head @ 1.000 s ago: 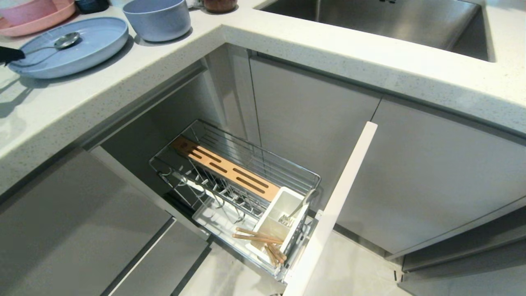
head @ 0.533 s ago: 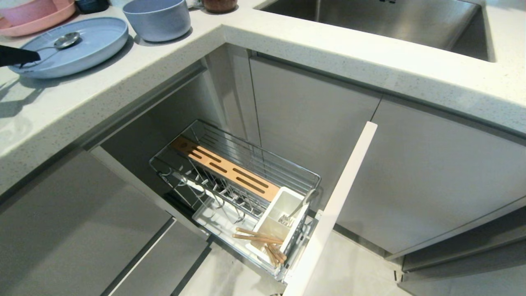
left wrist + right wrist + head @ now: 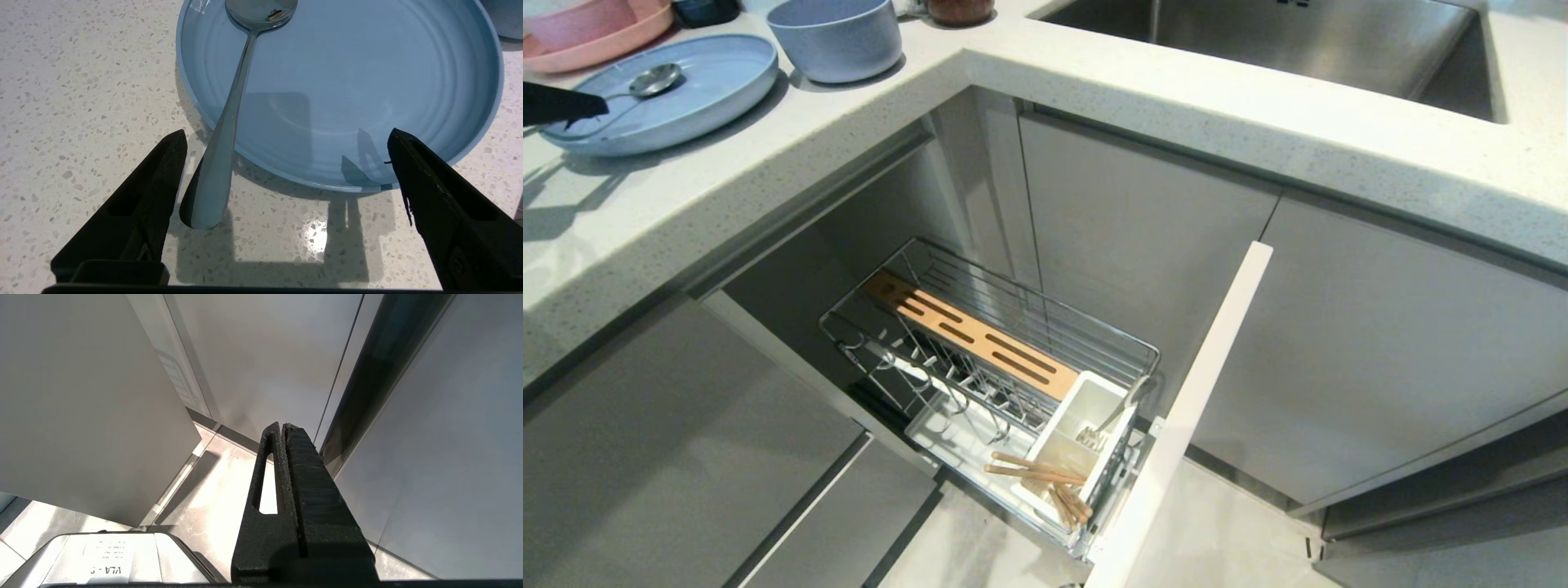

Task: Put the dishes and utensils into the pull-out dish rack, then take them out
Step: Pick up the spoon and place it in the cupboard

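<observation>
The spoon (image 3: 229,110) lies on the blue plate (image 3: 367,81) on the counter (image 3: 1094,90), bowl inward, handle overhanging the rim toward me. My left gripper (image 3: 286,143) hovers low, fingers spread wide, empty. My right gripper (image 3: 284,428) hangs pressed together by the cabinets.

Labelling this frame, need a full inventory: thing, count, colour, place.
plate: 1, pale blue, counter left
spoon: 1, silver, bowl on plate, handle over rim
bowl: 1, pale blue, counter beside plate
pink dishes: stacked, behind plate
sink: 1, steel, counter right
dish rack: 1, chrome, pulled out below
chopsticks: light brown, caddy
fork: 1, silver, caddy
left gripper: open, at spoon handle
right gripper: shut, parked low
</observation>
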Robot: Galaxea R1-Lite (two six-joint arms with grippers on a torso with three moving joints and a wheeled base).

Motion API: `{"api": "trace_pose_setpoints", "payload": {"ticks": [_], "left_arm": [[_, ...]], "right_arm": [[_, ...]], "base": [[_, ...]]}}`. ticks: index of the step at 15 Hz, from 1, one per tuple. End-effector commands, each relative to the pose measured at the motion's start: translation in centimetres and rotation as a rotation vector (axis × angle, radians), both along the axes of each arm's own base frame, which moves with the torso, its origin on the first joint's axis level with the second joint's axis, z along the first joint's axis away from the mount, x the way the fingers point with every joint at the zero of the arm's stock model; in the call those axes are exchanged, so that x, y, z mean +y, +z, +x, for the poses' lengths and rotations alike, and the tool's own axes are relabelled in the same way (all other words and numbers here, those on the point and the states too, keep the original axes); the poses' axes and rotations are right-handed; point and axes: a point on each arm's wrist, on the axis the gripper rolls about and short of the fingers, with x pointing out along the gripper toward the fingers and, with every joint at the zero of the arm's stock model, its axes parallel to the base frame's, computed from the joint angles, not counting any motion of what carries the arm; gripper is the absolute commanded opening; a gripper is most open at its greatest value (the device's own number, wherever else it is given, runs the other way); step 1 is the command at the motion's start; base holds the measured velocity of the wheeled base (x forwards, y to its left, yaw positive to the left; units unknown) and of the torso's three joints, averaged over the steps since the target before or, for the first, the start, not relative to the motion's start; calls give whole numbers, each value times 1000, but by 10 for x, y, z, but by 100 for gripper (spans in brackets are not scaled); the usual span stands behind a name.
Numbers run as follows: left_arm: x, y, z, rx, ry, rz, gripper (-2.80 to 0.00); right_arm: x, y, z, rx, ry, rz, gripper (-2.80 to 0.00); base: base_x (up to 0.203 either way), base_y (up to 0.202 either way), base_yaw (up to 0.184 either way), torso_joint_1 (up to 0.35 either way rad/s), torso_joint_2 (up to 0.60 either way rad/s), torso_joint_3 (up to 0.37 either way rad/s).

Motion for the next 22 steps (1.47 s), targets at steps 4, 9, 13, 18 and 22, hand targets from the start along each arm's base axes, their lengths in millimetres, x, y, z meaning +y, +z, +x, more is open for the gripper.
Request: {"api": "trace_pose_setpoints", "payload": {"ticks": [4, 9, 13, 18, 22], "left_arm": [[-2, 2, -4, -14, -2, 5, 0], [-8, -3, 19, -3, -67, 1, 0], [-3, -4, 40, -42, -76, 20, 0], [-3, -4, 41, -44, -78, 20, 0], [-6, 1, 32, -65, -72, 28, 0]], "right_arm": [[0, 0, 0, -3, 0, 0, -280], [0, 0, 0, -3, 0, 0, -280], [0, 0, 0, -3, 0, 0, -280], [0, 0, 0, -2, 0, 0, -280], [0, 0, 0, -1, 0, 0, -280]], "base": [[0, 0, 0, 0, 0, 0], [0, 0, 0, 0, 0, 0], [0, 0, 0, 0, 0, 0], [0, 0, 0, 0, 0, 0], [0, 0, 0, 0, 0, 0]]}}
